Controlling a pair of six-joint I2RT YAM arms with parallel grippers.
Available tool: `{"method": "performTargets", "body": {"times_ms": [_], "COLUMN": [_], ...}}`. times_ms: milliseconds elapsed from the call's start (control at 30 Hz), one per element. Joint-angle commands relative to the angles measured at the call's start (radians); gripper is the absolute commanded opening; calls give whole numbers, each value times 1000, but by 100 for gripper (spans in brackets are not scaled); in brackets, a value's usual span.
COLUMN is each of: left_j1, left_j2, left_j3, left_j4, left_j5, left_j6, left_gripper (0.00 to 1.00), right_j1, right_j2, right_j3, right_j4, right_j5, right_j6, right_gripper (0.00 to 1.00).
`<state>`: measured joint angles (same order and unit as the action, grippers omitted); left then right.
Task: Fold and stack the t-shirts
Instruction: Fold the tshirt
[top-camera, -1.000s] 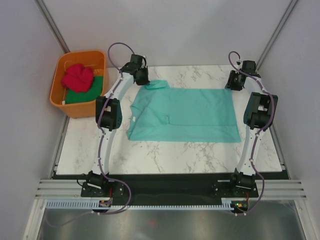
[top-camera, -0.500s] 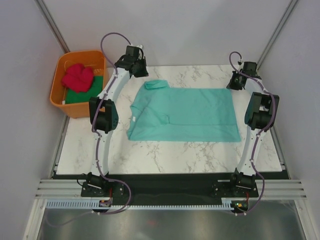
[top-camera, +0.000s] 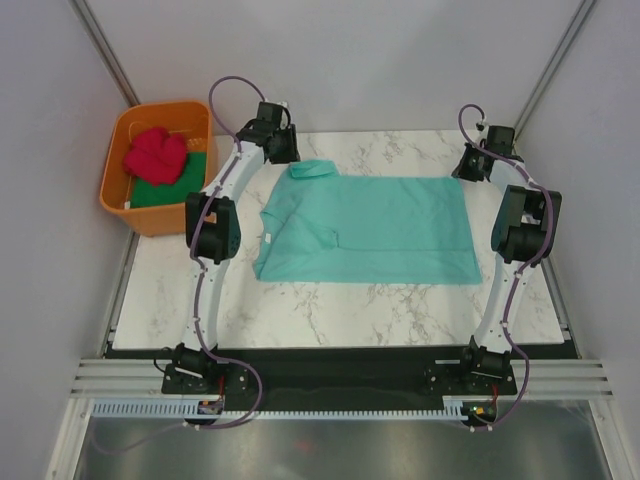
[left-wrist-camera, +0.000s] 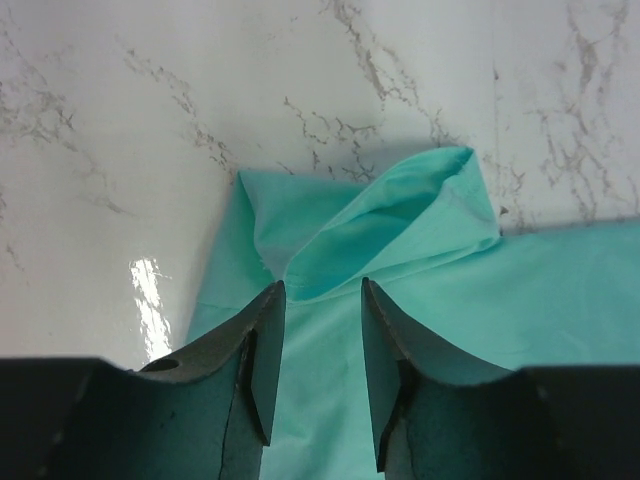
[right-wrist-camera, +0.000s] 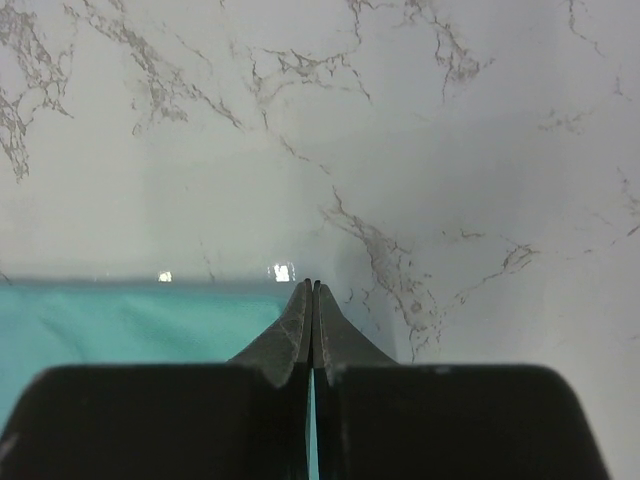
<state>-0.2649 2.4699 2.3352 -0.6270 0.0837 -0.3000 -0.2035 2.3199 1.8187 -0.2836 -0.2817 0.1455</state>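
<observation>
The teal t-shirt lies spread flat on the marble table, collar to the left. Its far left sleeve is rumpled and stands up a little. My left gripper hovers over that sleeve, jaws open and empty. My right gripper is at the shirt's far right corner, jaws pressed shut, their tips right on the corner of the teal cloth. The pinkish-red t-shirt lies bunched on the dark green t-shirt in the tub.
The orange plastic tub stands on the table's far left corner. Grey walls close in on both sides and behind. Bare marble shows between the shirt and the arm bases.
My left gripper rose away toward the back left, then came back down over the sleeve. The right gripper shifted slightly right. The teal shirt has not moved.
</observation>
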Motion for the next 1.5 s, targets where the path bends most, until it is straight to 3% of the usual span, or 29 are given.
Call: {"method": "performTargets", "body": {"times_ms": [0, 300, 567, 633, 667, 733, 1000, 1167, 1467], "left_j1": [0, 0, 0, -2, 0, 0, -3, -5, -5], "left_j2": [30, 98, 144, 147, 143, 129, -110, -206, -400], "left_j3": [23, 36, 102, 105, 105, 92, -17, -155, -388], "left_j4": [16, 24, 49, 50, 52, 49, 50, 49, 47], "left_j5": [-33, -45, -73, -81, -81, -107, -61, -39, -41], "left_j6": [51, 59, 52, 53, 52, 48, 6, 2, -14], "left_gripper": [45, 43, 35, 29, 16, 2, 2, 2, 2], "right_j1": [4, 4, 4, 4, 4, 4, 4, 7, 6], "right_j2": [-51, -48, -54, -60, -60, -60, -119, -206, -312], "right_j3": [-12, -15, -33, -36, -36, -39, -68, -219, -389], "right_j4": [40, 41, 44, 43, 41, 43, 82, 201, 274], "right_j5": [-10, 3, 9, 15, 16, 21, 53, 45, 194], "right_j6": [2, -1, -7, -12, -14, -15, -3, 12, 26], "right_gripper": [0, 0, 0, 0, 0, 0, 0, 0, 0]}}
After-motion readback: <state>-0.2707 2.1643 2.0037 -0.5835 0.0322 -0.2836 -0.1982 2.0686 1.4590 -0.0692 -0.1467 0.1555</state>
